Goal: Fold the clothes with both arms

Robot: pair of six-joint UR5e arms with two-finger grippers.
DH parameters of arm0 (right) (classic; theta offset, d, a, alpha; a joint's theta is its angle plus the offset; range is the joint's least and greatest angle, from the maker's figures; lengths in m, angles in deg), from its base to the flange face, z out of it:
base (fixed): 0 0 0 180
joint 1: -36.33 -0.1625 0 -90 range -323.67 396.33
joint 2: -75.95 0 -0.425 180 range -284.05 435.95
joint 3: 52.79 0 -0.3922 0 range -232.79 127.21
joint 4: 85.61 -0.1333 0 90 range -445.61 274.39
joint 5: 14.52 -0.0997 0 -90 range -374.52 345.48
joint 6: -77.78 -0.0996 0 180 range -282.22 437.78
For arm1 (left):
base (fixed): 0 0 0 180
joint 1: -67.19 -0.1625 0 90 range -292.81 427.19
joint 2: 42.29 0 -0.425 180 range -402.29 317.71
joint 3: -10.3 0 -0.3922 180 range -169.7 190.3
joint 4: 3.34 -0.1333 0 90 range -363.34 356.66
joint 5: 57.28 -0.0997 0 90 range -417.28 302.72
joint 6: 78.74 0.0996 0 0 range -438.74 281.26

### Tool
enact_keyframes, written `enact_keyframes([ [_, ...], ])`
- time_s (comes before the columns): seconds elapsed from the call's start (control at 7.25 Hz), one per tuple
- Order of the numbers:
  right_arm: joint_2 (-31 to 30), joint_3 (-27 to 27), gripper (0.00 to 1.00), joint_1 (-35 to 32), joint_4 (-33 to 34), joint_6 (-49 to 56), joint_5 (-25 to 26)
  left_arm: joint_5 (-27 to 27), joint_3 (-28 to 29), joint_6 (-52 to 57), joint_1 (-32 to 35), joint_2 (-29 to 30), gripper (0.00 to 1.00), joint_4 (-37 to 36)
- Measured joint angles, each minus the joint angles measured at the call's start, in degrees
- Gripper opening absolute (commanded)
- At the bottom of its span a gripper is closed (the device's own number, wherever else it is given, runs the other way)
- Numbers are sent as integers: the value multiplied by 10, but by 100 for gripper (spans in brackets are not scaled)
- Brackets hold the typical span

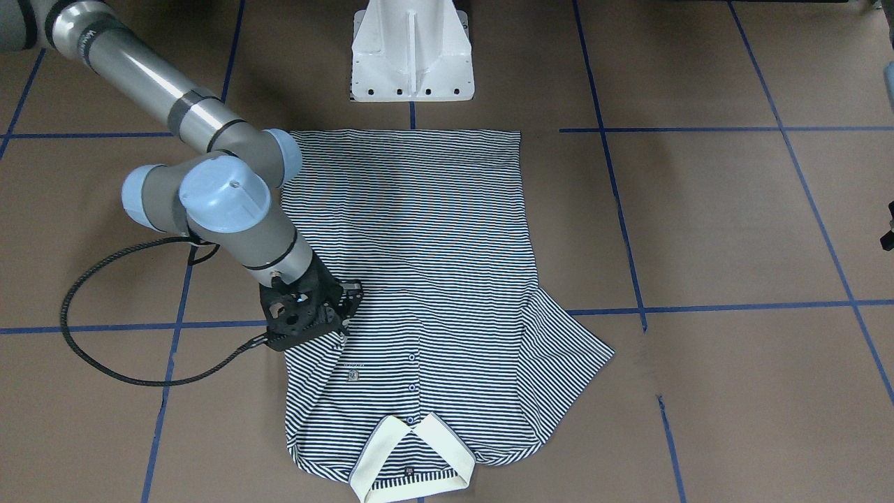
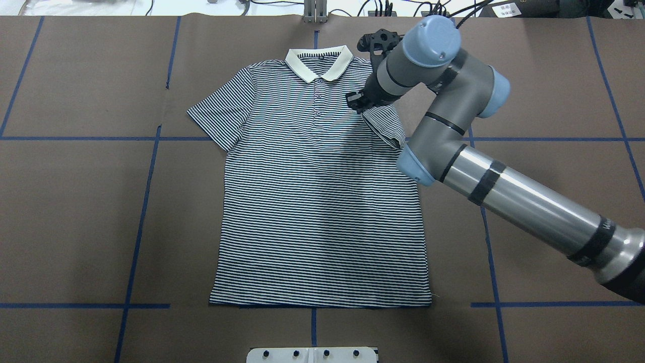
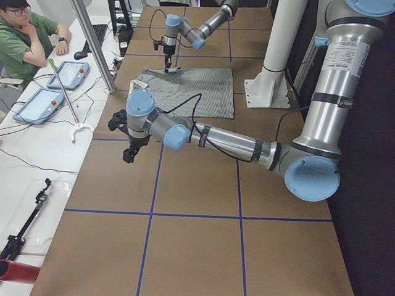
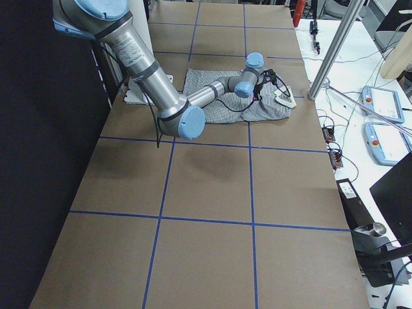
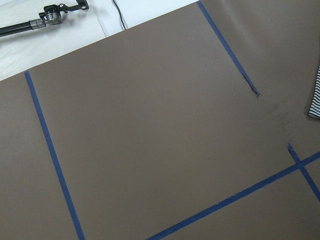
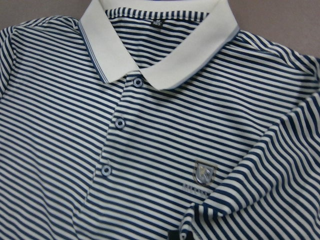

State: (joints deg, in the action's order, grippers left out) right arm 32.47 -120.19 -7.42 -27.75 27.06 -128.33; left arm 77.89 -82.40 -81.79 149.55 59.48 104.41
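The striped polo shirt (image 1: 419, 230) lies flat and face up on the brown table, collar (image 2: 317, 63) at the far side in the overhead view (image 2: 322, 201). My right gripper (image 2: 356, 101) is over the chest beside the placket, shut on the shirt's near sleeve (image 2: 385, 126), which is drawn inward over the body. The front view shows the right gripper (image 1: 349, 297) above the chest patch (image 1: 353, 376). The right wrist view shows collar (image 6: 160, 55), patch (image 6: 204, 172) and folded-over sleeve (image 6: 260, 200). The other sleeve (image 2: 221, 111) lies spread out. My left gripper (image 3: 128, 153) hovers over bare table away from the shirt; it is open.
The white pedestal base (image 1: 412, 56) stands at the shirt's hem side. A black cable loop (image 1: 105, 363) hangs beside the right wrist. Blue tape lines cross the table. An operator (image 3: 28, 37), tablets and a metal pole (image 3: 92, 43) are at the far table edge.
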Motion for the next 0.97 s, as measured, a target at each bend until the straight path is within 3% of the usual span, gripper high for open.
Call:
enact_keyframes([
  [0.14,28,39,14,0,0,0,16,0,0,-1,0,0,100,0],
  [0.28,38,58,99,-4,-1,0,26,0,1,-2,0,0,100,0],
  [0.69,45,72,100,-8,-1,-6,34,0,1,-4,0,4,100,0],
  [0.97,48,71,100,-16,3,-43,21,-17,15,-73,-23,36,100,3],
])
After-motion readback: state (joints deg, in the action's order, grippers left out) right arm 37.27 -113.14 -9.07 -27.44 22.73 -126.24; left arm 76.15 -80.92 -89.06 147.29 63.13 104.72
